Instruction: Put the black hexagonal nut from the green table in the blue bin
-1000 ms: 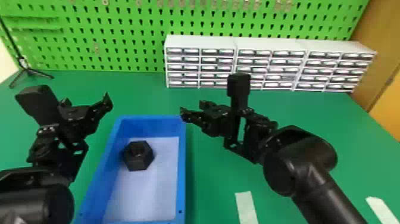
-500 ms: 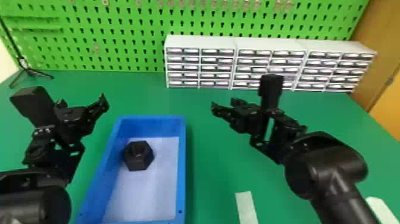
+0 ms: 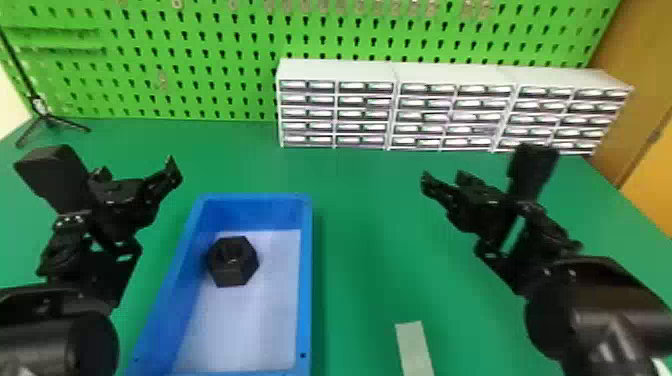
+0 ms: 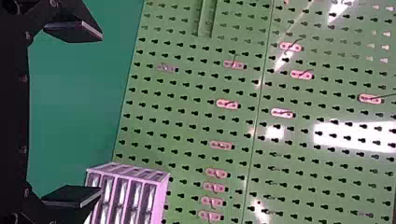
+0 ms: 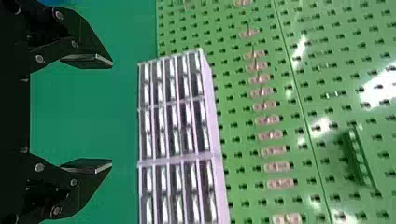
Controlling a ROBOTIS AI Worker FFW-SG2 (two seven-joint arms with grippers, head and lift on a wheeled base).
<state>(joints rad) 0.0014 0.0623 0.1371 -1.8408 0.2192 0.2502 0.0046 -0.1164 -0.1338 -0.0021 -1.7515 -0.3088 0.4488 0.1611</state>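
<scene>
Blue bin point(image 3: 305, 280), 1 black hexagonal nut point(image 3: 233, 267) inside

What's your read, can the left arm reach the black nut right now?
Probably yes. The left end effector is open and empty, left of the blue bin; nothing covers the nut, and the right end effector is off to the right. The bin's left wall might crowd a finger.

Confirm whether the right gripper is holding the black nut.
No, the black hexagonal nut lies in the blue bin, apart from the open right gripper.
</scene>
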